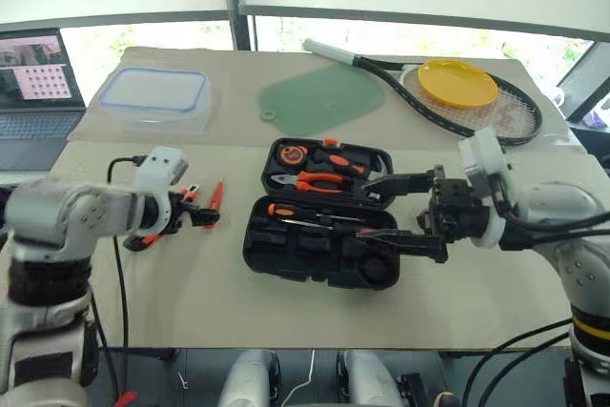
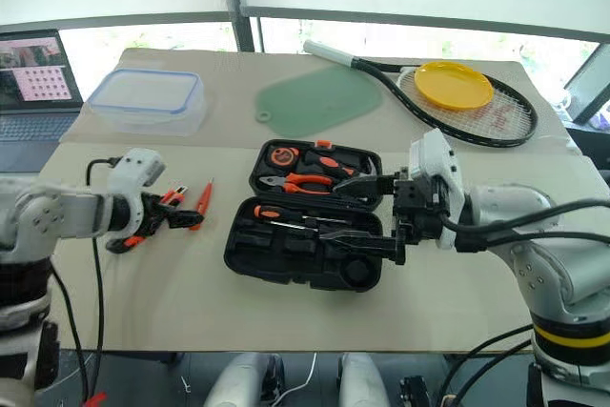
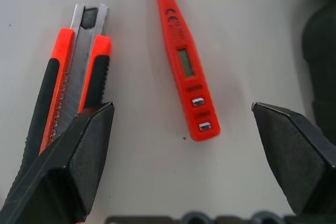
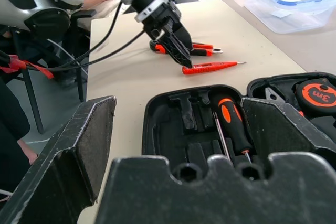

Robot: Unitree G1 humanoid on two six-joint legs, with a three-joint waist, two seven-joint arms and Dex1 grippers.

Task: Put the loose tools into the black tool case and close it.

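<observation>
Lying open at mid-table, the black tool case (image 1: pixel 319 235) holds a screwdriver (image 4: pixel 235 129) already slotted. My left gripper (image 3: pixel 184 129), jaws spread, hovers over the utility knife (image 3: pixel 73 77) and tester screwdriver (image 3: pixel 184 66), both outside the case. My right gripper (image 1: pixel 396 212), jaws wide and empty, waits at the case's edge. Lid unclosed.

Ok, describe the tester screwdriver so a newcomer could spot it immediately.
Start at the open black tool case, then look toward the robot's left. Two loose tools lie there on the table; the tester screwdriver is the slim all-orange one tapering to a point, beside the wider orange-and-black utility knife.
</observation>
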